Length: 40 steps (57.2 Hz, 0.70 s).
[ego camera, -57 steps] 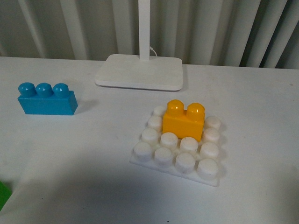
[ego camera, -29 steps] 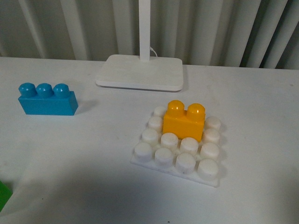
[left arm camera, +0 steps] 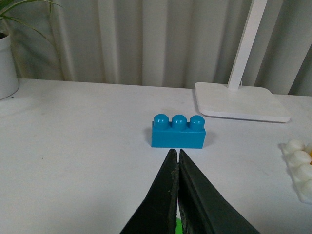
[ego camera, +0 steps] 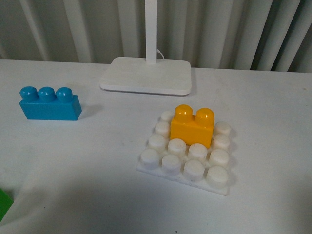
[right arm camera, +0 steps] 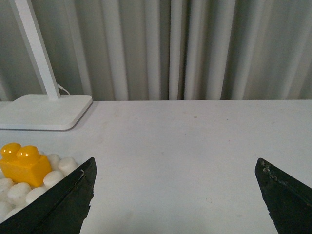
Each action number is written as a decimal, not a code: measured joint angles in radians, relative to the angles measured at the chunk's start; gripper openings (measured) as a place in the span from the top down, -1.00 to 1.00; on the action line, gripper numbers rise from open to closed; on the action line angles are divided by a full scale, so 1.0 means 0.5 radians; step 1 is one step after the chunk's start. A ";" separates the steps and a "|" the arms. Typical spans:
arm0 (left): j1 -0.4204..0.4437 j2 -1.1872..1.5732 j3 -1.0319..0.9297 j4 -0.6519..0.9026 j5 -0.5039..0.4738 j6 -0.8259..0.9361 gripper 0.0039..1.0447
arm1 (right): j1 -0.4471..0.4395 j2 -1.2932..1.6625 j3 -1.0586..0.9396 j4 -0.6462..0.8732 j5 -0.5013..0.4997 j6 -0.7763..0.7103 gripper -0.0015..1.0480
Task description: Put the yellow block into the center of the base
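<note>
The yellow block (ego camera: pixel 192 126) stands upright on the white studded base (ego camera: pixel 185 168), on studs in the base's middle, toward its far rows. It also shows in the right wrist view (right arm camera: pixel 23 164) on the base (right arm camera: pixel 22 192). No gripper shows in the front view. My right gripper (right arm camera: pixel 174 162) is open and empty, its fingers (right arm camera: pixel 63 200) wide apart over bare table beside the base. My left gripper (left arm camera: pixel 176 152) is shut and empty, its tips well short of the blue brick (left arm camera: pixel 178 131). The base's edge (left arm camera: pixel 300 161) shows in the left wrist view.
A blue three-stud brick (ego camera: pixel 49 103) sits at the left of the table. A white lamp foot (ego camera: pixel 145 74) with its post stands at the back. A potted plant (left arm camera: pixel 7 63) is at the far side. A green corner (ego camera: pixel 4 204) shows at the near left edge.
</note>
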 joint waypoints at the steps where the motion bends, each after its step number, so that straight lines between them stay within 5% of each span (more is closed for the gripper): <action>1: 0.000 0.000 0.000 -0.001 0.000 0.000 0.93 | 0.000 0.000 0.000 0.000 0.000 0.001 -0.83; 6: 0.000 -0.001 0.000 -0.001 0.001 -0.005 0.89 | 0.000 0.000 0.000 0.000 0.001 0.001 -0.83; 34: 0.000 -0.002 0.000 -0.001 0.001 -0.005 -0.87 | 0.000 0.000 0.000 0.000 0.001 0.001 -0.83; 40: 0.000 -0.003 0.000 -0.001 0.001 -0.005 -0.88 | 0.000 0.000 0.000 0.000 0.001 0.001 -0.83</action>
